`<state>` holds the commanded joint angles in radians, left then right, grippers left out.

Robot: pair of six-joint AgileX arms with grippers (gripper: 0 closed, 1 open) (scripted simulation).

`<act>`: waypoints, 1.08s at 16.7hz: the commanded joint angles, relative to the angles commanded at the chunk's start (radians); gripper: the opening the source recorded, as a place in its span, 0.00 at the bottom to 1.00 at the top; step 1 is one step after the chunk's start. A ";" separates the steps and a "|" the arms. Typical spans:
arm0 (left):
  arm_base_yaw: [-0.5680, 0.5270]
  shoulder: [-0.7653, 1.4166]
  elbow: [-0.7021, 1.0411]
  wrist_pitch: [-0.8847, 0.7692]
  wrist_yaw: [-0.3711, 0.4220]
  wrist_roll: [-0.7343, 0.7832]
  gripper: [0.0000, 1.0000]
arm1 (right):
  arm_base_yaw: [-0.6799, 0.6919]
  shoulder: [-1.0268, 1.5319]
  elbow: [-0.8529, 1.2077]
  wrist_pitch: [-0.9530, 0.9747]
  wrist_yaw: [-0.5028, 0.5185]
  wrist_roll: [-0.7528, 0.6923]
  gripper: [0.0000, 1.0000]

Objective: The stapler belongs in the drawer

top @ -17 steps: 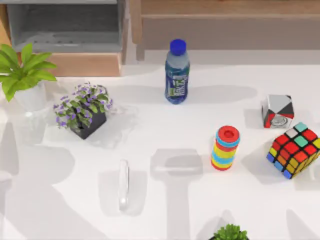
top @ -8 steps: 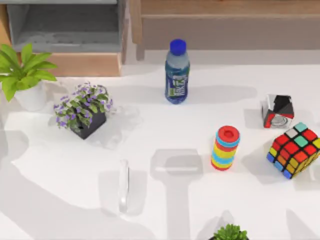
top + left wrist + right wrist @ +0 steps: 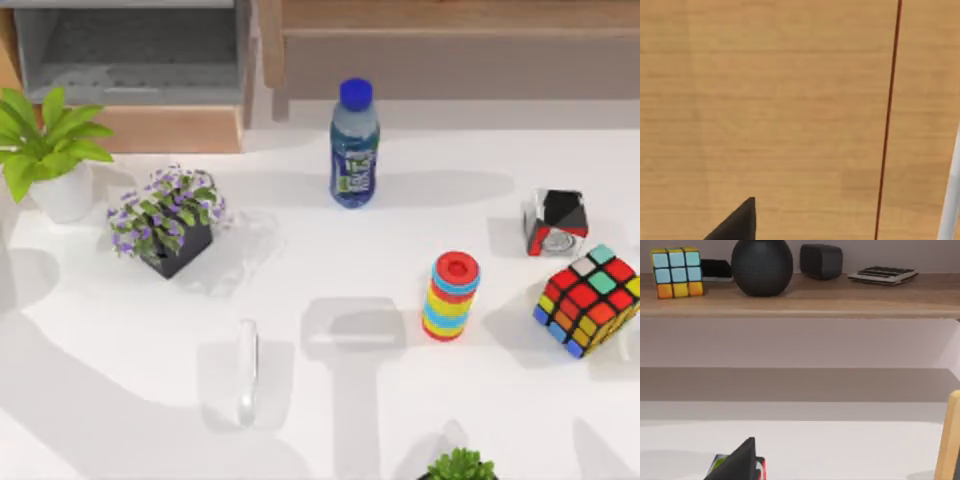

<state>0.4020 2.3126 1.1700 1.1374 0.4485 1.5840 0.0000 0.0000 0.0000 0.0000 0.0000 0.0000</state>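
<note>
The stapler (image 3: 247,372), a slim whitish bar, lies lengthwise on the white table, front of centre-left, with nothing touching it. The drawer (image 3: 130,55) stands open at the back left; its grey inside looks bare and its light-brown front panel (image 3: 165,129) faces the table. In the left wrist view a dark part of my left gripper (image 3: 737,224) sits close against a wooden surface. A dark part of my right gripper (image 3: 737,462) hangs above the white table, facing a wooden shelf.
Between stapler and drawer stand a purple-flowered pot (image 3: 168,222) and a leafy plant in a white pot (image 3: 50,150). A water bottle (image 3: 354,145) stands at back centre. To the right are a ring stack (image 3: 451,296), a colour cube (image 3: 590,298) and a small cube (image 3: 556,222).
The shadows on the table's left side have shifted. The stapler and the other objects have stayed where they were.
</note>
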 joint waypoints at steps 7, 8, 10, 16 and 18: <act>-0.009 0.022 0.045 -0.023 -0.008 0.000 0.92 | 0.000 0.000 0.000 0.000 0.000 0.000 1.00; -0.009 0.022 0.045 -0.023 -0.008 0.000 0.85 | 0.000 0.000 0.000 0.000 0.000 0.000 1.00; -0.009 0.022 0.045 -0.023 -0.008 0.000 0.70 | 0.000 0.000 0.000 0.000 0.000 0.000 1.00; -0.009 0.022 0.045 -0.023 -0.008 0.000 0.25 | 0.000 0.000 0.000 0.000 0.000 0.000 1.00; -0.009 0.022 0.045 -0.023 -0.008 0.000 0.10 | 0.000 0.000 0.000 0.000 0.000 0.000 1.00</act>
<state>0.3935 2.3343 1.2145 1.1146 0.4404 1.5838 0.0000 0.0000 0.0000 0.0000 0.0000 0.0000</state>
